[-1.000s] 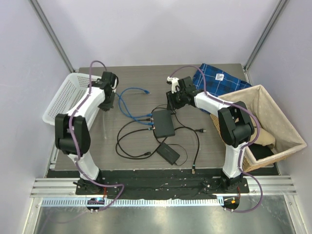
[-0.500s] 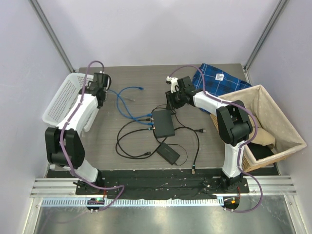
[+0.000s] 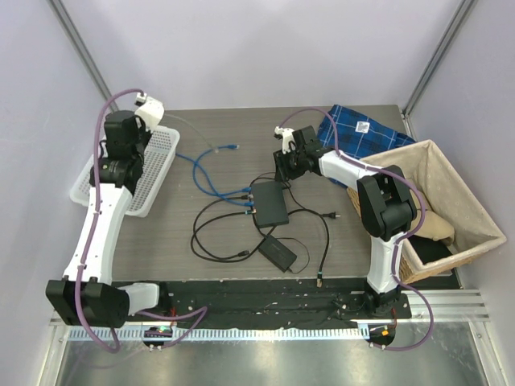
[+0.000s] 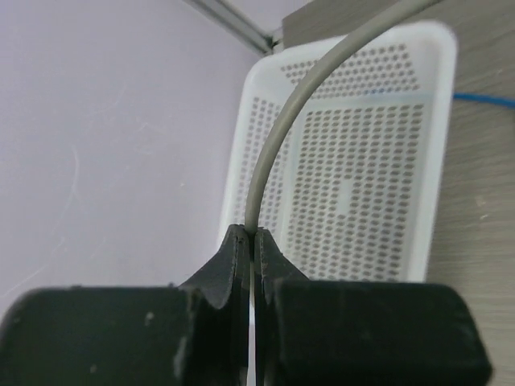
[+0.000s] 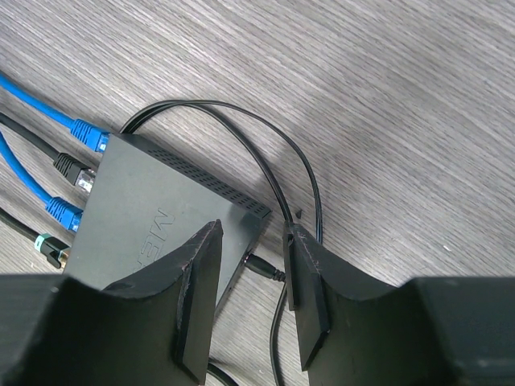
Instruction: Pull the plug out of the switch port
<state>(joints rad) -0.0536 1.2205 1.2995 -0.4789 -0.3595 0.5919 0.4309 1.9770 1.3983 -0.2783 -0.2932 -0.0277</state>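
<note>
Occupying mid-table, well apart from every edge: the switch (image 3: 269, 203), flat, dark grey. At the left edge, against the wall, a white basket (image 3: 157, 173); at the right edge, a wicker bin (image 3: 463, 197) and a blue checked cloth (image 3: 354, 125). Bare tabletop (image 3: 233, 121) lies far of the switch. Its port row (image 5: 84, 185) runs along the left side, holding two blue plugs (image 5: 84, 133) and two black plugs (image 5: 71, 167). Over the far right corner, away from the ports, the right gripper (image 5: 253, 233) hovers, fingers spread. Well left of the ports, above the basket, the left gripper (image 4: 250, 237) pinches a grey cable (image 4: 282, 129).
</note>
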